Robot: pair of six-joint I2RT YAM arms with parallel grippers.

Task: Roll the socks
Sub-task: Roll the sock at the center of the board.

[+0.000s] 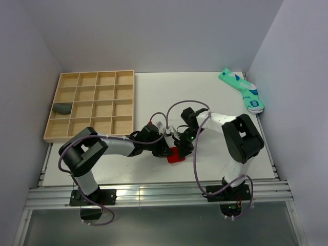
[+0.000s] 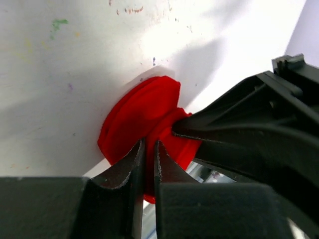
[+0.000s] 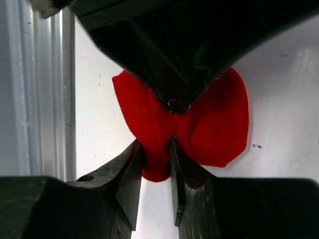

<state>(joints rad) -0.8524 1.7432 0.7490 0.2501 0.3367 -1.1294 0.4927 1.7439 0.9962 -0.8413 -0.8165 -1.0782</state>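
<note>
Left pincer and right pincer meet tip to tip, each nipping a fold of the red sock bunched on the worktop beneath them; opposed grips likely hold the roll tight. Grey sock lies well off, in a tray compartment.

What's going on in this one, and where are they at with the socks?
Both arms meet over the red sock near the front edge of the table. The left gripper and the right gripper each pinch its fabric from opposite sides. The sock looks bunched, not a tidy roll. The dark grey sock lies in a left-column compartment of the wooden tray. The mint-green patterned socks lie at the far right corner, untouched.
</note>
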